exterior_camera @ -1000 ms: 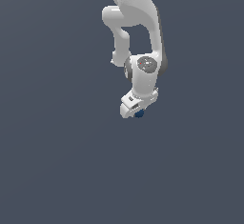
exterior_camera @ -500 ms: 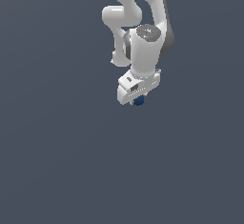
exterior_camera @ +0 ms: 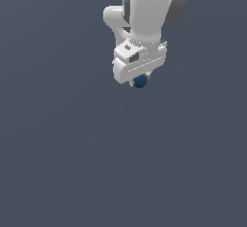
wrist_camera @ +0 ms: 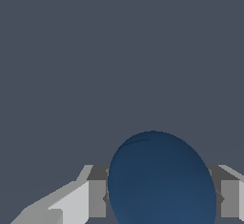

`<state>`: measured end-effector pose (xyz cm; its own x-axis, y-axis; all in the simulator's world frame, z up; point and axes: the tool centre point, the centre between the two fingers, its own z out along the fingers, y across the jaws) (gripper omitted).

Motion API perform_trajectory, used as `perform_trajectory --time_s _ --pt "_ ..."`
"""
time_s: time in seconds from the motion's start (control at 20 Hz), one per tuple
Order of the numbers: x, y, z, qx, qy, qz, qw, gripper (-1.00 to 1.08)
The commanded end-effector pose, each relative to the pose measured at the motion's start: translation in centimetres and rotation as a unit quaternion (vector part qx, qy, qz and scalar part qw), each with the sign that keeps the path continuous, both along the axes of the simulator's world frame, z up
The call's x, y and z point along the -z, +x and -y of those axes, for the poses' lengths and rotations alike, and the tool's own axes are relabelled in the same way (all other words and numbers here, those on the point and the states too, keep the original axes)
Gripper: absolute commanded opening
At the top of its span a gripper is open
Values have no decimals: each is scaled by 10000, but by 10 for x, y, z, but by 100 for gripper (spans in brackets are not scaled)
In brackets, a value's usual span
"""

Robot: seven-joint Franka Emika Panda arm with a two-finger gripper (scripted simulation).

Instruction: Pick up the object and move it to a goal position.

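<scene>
Claw [exterior_camera: 140, 78] clamped on ball [exterior_camera: 140, 81], which pokes out just below the arm [exterior_camera: 147, 13] in exterior view. Wrist view: ball [wrist_camera: 162, 180] fills gap between fingers [wrist_camera: 90, 197]. Smooth sphere, so a fast move could squirt it out.

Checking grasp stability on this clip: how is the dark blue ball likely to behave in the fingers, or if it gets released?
The dark blue ball looks smooth and round, so it may slip if the fingers loosen. Released onto a flat surface, it would probably roll. It bulges evenly between the fingers, suggesting it is fairly stiff.
</scene>
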<state>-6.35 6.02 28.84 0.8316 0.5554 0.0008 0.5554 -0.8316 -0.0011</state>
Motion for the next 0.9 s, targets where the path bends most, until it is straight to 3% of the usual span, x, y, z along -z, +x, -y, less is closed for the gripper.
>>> perform_trajectory --time_s 0.0,0.45,0.85 --pt "-28 -2 3 -1 2 -1 10000 -100" --pt "-107 -3 13 3 -2 -1 10000 -100" --pt "-142 -1 17 8 -6 0 10000 -100"
